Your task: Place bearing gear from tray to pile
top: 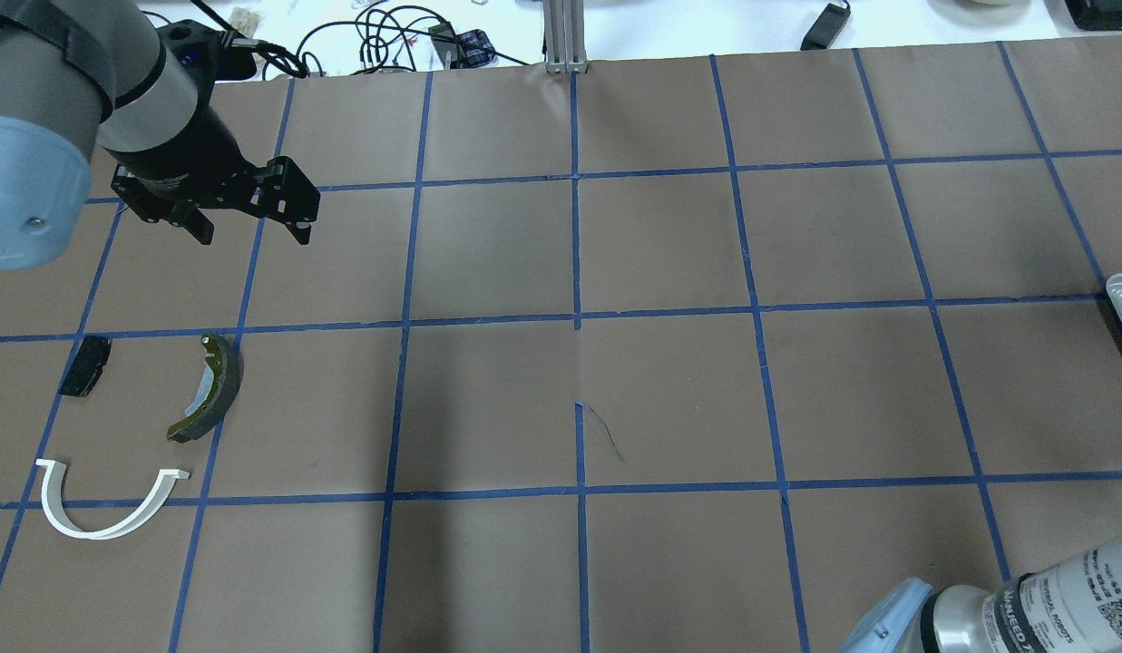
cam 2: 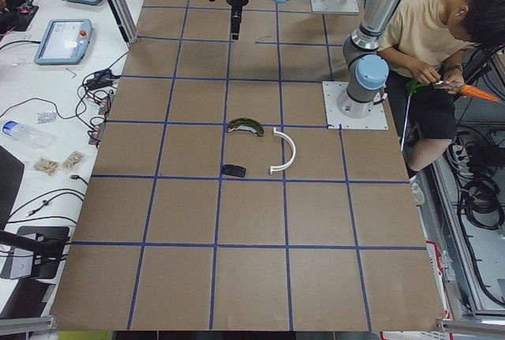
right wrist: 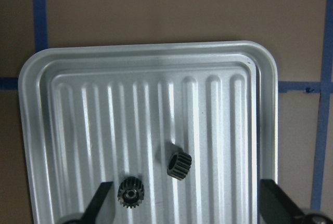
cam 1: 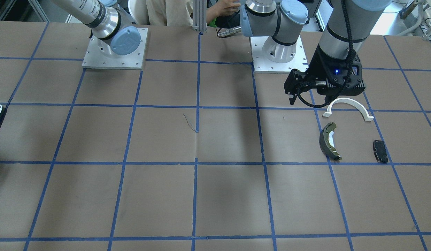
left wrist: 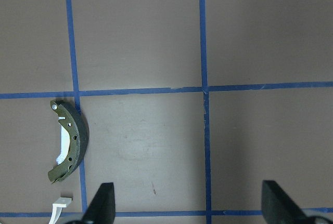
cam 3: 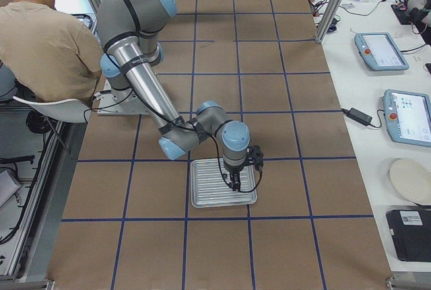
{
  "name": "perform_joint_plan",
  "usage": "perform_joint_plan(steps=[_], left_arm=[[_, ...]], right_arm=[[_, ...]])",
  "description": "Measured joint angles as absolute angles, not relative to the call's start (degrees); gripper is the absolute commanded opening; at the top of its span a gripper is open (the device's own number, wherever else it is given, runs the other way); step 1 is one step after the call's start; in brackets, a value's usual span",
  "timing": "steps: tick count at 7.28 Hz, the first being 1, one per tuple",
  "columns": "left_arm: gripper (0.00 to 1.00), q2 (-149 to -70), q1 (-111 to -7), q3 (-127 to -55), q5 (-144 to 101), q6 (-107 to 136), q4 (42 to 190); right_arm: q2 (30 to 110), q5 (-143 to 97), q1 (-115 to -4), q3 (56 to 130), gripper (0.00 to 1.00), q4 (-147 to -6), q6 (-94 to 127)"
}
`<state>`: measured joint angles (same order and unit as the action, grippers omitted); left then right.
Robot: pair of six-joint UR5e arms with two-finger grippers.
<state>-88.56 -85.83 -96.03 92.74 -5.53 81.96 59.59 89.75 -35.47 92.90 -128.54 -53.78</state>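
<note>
Bearing gear (right wrist: 179,166), small, dark and toothed, lies in the tray (right wrist: 156,57) right below the right gripper (right wrist: 190,208). It is tipped onto its teeth. Its bore opens toward the left of the wrist view, so its short axis runs roughly across the tray's ribs, slightly skewed. A second gear (right wrist: 130,193) sits just beside it, nearer one of the fingers (right wrist: 103,203). This one lies flat with its bore facing straight up. The fingers are spread wide on either side of both gears and grip nothing.

From where I stand, the job looks barely begun. Both gears are in the tray, and the grasp, lift and carry are all left to do.

Looking along the surface (top: 669,390), the pile lies well apart from the tray, at the robot's left end. It has a brake shoe (top: 211,385), a black pad (top: 84,365) and a white arch (top: 107,503), and none of them touch. No gear is among them. The left gripper (top: 252,227) hangs above the far side of that group, its fingers parted and empty. It looks ready to receive, though that is only my guess.
</note>
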Motion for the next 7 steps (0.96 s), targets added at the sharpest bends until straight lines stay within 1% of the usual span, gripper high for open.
perform_joint_plan(steps=[1, 2, 4, 5, 6, 7], left_arm=[[1.0, -88.6, -85.8, -96.1, 92.9, -5.5, 81.9], [1.0, -88.6, -85.8, -96.1, 92.9, -5.5, 81.9], [1.0, -88.6, -85.9, -96.1, 92.9, -5.5, 81.9], [1.0, -88.6, -85.9, -95.9, 92.8, -5.5, 81.8], [1.0, -88.5, -85.9, -95.7, 92.7, -5.5, 81.8], [1.0, -88.3, -85.8, -95.7, 92.7, -5.5, 81.8]], right_arm=[[58.7, 89.6, -35.3, 92.8, 0.94, -128.7, -50.2], [58.1, 89.6, -35.2, 92.8, 0.85, -128.8, -47.7], [57.1, 89.6, -35.2, 92.7, 0.71, -129.2, -46.1], [56.9, 89.7, -35.2, 92.7, 0.65, -129.6, -45.8], [56.8, 89.6, -35.2, 92.7, 0.63, -129.8, -45.4], [56.6, 89.6, -35.2, 92.8, 0.57, -129.8, -44.8]])
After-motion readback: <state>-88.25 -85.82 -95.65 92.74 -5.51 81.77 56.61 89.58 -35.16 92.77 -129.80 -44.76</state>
